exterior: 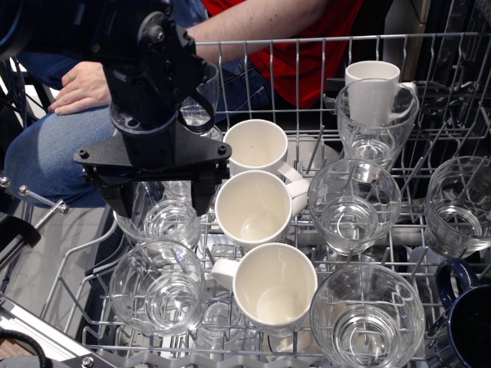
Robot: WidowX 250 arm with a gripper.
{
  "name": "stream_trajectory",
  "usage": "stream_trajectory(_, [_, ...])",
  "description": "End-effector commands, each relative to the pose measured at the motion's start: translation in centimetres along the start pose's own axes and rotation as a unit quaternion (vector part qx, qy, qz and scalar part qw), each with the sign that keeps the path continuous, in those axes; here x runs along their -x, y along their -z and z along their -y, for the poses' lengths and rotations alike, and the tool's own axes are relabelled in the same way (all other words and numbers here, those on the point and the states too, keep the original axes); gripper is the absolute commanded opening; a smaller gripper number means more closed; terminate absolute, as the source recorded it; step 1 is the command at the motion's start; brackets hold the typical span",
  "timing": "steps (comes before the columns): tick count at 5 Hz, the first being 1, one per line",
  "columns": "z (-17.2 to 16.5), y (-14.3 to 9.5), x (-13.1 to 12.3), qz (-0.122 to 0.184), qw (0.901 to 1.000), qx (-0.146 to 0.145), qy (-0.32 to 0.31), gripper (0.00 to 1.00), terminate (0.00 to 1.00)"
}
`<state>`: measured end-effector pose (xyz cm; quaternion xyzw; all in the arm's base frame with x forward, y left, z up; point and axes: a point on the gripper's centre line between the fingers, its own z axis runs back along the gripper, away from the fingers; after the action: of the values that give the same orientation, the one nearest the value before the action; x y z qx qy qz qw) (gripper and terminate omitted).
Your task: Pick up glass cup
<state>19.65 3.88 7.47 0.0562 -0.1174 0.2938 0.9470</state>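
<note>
Rack [430, 230] loaded with upright, empty vessels: three white mugs [254, 208] at centre, clear glasses around. Glass cup [170, 220] at 9 o'clock, straddled by pincer [159, 201], fingers spread apart.

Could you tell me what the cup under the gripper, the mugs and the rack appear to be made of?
Glass cup: clear glass, see-through with bright glints. White mugs: likely glazed ceramic, opaque and glossy. Dish rack: thin wire, apparently metal with a pale coating.
</note>
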Motion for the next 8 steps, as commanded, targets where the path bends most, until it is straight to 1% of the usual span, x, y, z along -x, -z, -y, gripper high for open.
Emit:
stream_trajectory(1, [0.0,0.0,0.0,0.0,1.0,0.0,0.0,1.0,0.0])
stream_trajectory(2, [1.0,1.2,-0.9,0.006,0.9977,-0.014,-0.066,1.0,0.0])
stream_trajectory(3, [1.5,2.7,-1.8,0.017,0.9922,0.008,-0.123,1.0,0.0])
stream_trajectory(4, [1.2,4.5,-2.4,0.024,0.9859,0.036,-0.162,1.0,0.0])
stream_trajectory(5, [0.5,6.1,-2.4,0.017,0.9732,0.067,-0.219,1.0,0.0])
stream_trajectory(6, [0.4,7.7,-2.1,0.013,0.969,0.055,-0.24,1.0,0.0])
stream_trajectory(7, [0.5,8.2,-1.7,0.009,0.9687,0.034,-0.246,1.0,0.0])
stream_trajectory(8, [1.1,9.3,-1.5,0.003,0.9628,0.007,-0.27,1.0,0.0])
